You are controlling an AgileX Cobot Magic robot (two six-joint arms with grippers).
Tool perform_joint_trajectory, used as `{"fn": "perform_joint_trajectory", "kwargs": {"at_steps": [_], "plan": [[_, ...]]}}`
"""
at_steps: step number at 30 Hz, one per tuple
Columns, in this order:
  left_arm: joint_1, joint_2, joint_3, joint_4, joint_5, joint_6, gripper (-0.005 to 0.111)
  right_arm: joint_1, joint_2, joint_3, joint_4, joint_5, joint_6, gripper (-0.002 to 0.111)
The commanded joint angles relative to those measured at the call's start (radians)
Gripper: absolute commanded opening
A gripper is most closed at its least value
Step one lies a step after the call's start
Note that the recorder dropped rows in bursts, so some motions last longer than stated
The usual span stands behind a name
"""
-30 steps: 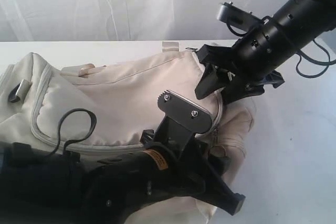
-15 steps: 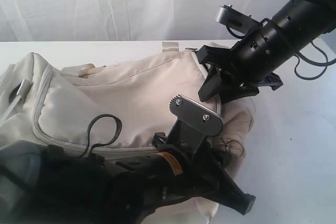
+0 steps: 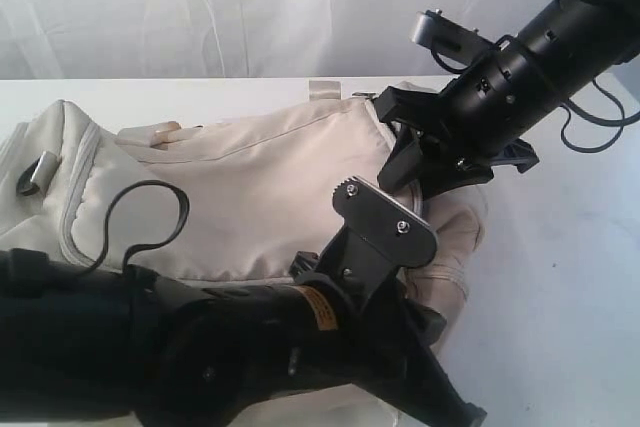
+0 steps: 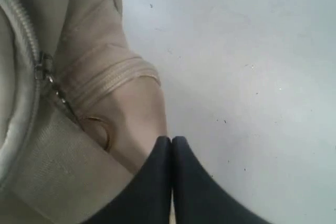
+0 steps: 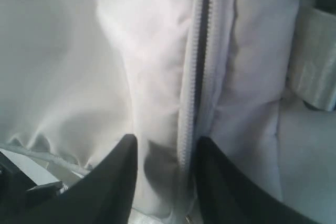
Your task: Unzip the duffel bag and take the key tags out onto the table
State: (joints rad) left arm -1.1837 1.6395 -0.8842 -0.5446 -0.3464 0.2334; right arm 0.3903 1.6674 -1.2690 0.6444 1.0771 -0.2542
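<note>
The cream duffel bag (image 3: 250, 187) lies on the white table (image 3: 560, 277) with its grey zipper (image 5: 202, 51) closed. My right gripper (image 3: 400, 172) presses down on the bag's right end. In the right wrist view it (image 5: 164, 145) pinches a raised fold of fabric beside the zipper. My left gripper (image 3: 462, 407) reaches past the bag's near right corner. Its fingertips (image 4: 171, 141) are pressed together over the bag's end, with nothing visible between them. The zipper pull (image 4: 52, 82) lies apart from them. The key tags are hidden.
Bare white table (image 4: 252, 51) stretches to the right of the bag. A webbing strap (image 5: 315, 61) runs beside the zipper. A white curtain (image 3: 200, 7) hangs behind the table. The left arm's black body and cable loop (image 3: 140, 222) cover the bag's near side.
The left gripper has gone from open to shut, and its arm has shifted rightward along the bag's near edge. The right gripper has narrowed onto the fabric fold.
</note>
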Motion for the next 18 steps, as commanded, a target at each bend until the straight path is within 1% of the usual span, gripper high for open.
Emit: {"fn": "perform_joint_trajectory", "kwargs": {"at_steps": [1,4,5,6,8,11,13,15,16,18], "plan": [[-0.004,-0.008,-0.002,0.0,0.026,0.058,0.017,-0.003,0.0,0.004,0.011,0.01,-0.015,0.035],[-0.004,-0.008,-0.002,0.0,0.018,0.108,0.045,-0.003,0.0,0.004,0.011,0.01,-0.015,0.035],[-0.004,-0.002,-0.002,0.0,-0.008,0.125,0.058,-0.003,0.0,0.004,0.011,0.01,-0.015,0.035],[-0.004,0.003,-0.002,0.0,-0.032,0.125,0.062,-0.003,0.0,0.004,0.011,0.01,-0.015,0.035],[-0.004,0.03,-0.002,0.0,-0.072,0.115,0.062,-0.003,0.0,0.004,0.011,0.013,-0.015,0.035],[-0.004,0.094,-0.002,-0.011,-0.082,0.115,0.061,-0.003,0.0,0.004,0.011,0.015,-0.015,0.035],[-0.004,0.099,-0.002,-0.043,-0.09,0.135,0.061,-0.003,0.0,0.004,0.011,0.015,-0.015,0.035],[-0.004,0.09,-0.002,-0.123,-0.113,0.23,0.061,-0.003,0.0,0.004,0.011,0.015,-0.015,0.035],[-0.004,0.088,-0.002,-0.188,-0.13,0.323,0.061,-0.003,0.0,0.004,0.011,0.015,-0.015,0.035],[-0.004,0.088,-0.002,-0.303,-0.157,0.441,0.061,-0.003,0.0,0.004,0.011,0.015,-0.015,0.035]]}}
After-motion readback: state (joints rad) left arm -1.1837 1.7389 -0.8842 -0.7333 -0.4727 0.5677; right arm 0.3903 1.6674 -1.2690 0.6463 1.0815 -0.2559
